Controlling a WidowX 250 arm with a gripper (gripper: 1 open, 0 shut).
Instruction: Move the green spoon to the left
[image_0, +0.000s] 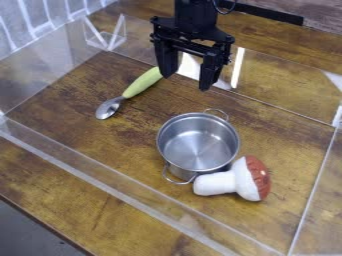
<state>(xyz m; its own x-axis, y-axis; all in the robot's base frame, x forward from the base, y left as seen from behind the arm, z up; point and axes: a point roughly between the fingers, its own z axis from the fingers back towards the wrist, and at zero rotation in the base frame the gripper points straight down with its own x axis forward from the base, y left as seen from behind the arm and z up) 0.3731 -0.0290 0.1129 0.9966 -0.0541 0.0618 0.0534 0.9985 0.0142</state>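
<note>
3 objects rest on the dark wooden tabletop (80, 150) inside clear walls: green spoon (128, 92) at left, steel pot (198, 142), toy mushroom (237, 180). End effector (187, 79) hangs right of the spoon, fingers apart, empty.

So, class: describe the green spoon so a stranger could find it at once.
Start at the steel pot mid-table. Look up and left: the green spoon lies flat on the wood, beside the open claw. Its yellow-green handle and shiny metal bowl set it apart from the red-capped toy mushroom.
</note>
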